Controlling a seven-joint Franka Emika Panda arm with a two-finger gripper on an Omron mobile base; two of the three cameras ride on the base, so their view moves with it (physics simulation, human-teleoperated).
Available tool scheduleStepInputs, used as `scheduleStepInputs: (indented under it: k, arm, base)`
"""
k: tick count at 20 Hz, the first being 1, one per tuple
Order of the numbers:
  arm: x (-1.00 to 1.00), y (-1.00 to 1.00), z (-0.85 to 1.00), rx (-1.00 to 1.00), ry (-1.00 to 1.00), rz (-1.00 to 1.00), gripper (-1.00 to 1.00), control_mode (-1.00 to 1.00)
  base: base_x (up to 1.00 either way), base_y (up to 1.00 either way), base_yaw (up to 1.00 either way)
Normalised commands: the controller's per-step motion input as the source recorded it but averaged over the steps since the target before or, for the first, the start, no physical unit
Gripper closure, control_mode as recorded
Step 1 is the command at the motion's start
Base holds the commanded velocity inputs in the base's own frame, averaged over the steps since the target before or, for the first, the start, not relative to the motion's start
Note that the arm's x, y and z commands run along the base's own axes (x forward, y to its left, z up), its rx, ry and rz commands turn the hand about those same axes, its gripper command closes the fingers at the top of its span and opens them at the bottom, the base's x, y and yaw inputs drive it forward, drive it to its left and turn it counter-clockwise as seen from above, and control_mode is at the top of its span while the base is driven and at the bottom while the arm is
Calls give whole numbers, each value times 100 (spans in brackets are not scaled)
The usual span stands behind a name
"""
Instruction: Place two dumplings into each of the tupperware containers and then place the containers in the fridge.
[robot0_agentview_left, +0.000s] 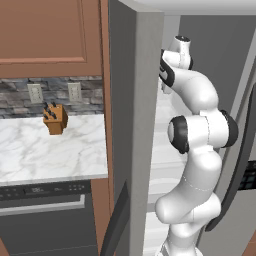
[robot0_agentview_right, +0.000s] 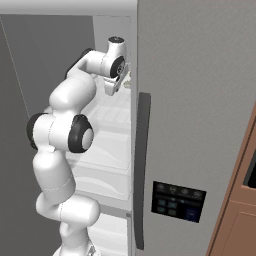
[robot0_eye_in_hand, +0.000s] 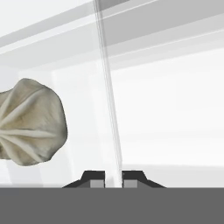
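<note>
Setting: simulated kitchen, white marble counter (robot0_agentview_left: 50, 145) under brown wooden cabinets, beside the tall grey stainless-steel fridge (robot0_agentview_right: 200, 100) with its door swung wide
Arm: white Franka arm with dark joints (robot0_agentview_left: 197, 150) reaches up into the fridge's upper interior
Gripper: two small dark finger tips (robot0_eye_in_hand: 131, 178) stand close together at the bottom of the hand view, jaws nearly closed on a thin, pale upright edge that runs up between them; this looks like the rim of a pale grey-white tupperware container (robot0_eye_in_hand: 107, 87), though I cannot tell for sure
Dumpling: round beige-tan dumpling with a pleated, wrinkled top (robot0_eye_in_hand: 30, 127) sits left of that edge in the hand view, close to the camera, on a white surface
Left base view: wooden knife block (robot0_agentview_left: 55, 119) on the counter, two wall sockets on the stone backsplash, dark dishwasher (robot0_agentview_left: 45, 220) below
Right base view: black dispenser panel (robot0_agentview_right: 177, 200) and long dark vertical handle (robot0_agentview_right: 141, 165) on the closed fridge door; white inner shelves (robot0_agentview_right: 107, 150) behind the arm; the hand near the top shelf
</note>
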Motion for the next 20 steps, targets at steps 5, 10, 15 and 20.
scheduleStepInputs:
  k: [5,10,15,20]
  arm:
    - [0,0,0,0,0,0,100,-100]
    - [0,0,0,0,0,0,100,-100]
    - [0,0,0,0,0,0,-100,-100]
    - [0,0,0,0,0,0,-100,-100]
  base:
    - [0,0,0]
    - [0,0,0]
    - [0,0,0]
    - [0,0,0]
